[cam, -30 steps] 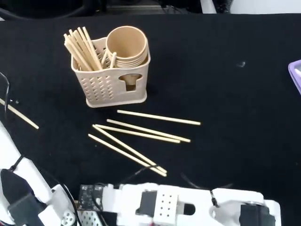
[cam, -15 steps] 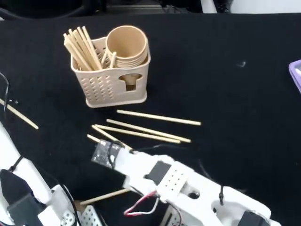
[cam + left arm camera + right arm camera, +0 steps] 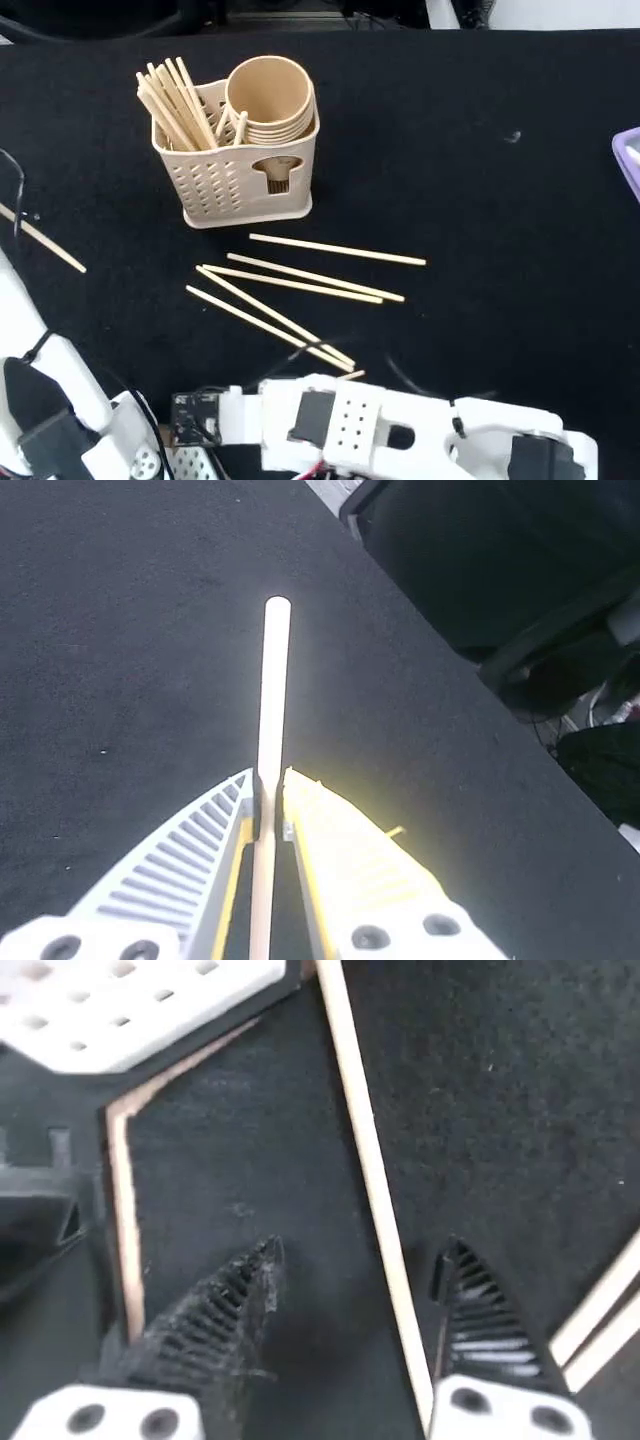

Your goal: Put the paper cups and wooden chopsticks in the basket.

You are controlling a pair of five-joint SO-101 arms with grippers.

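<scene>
**Closing on the Next Chopstick**

We see the basket (image 3: 235,185) at about 11 o'clock on the tabletop (image 3: 480,200). The paper cups (image 3: 270,95) are stacked in its 3 o'clock compartment, and a bundle of chopsticks (image 3: 175,100) leans in the 9 o'clock one. Several loose chopsticks (image 3: 316,277) lie fanned out toward 5 o'clock of the basket, apart from it.

The left gripper (image 3: 268,776) has its fingers pinching a held chopstick (image 3: 272,680), which juts out beyond the tips over the tabletop. The right gripper (image 3: 362,1252) hangs low with its fingers spread. A lying chopstick (image 3: 372,1160) runs between them, nearer one finger than the other.

We judge the step in hand to be the right arm's pick. To do it well, we would centre the stick between the fingers before closing, so neither tip nudges it sideways. We would also stay off the two neighbours (image 3: 600,1310) just beside it. Once it is pinched, we would lift straight up, then tip the stick upright over the 9 o'clock compartment. A stick carried flat would likely catch the rim or the cups.
</scene>
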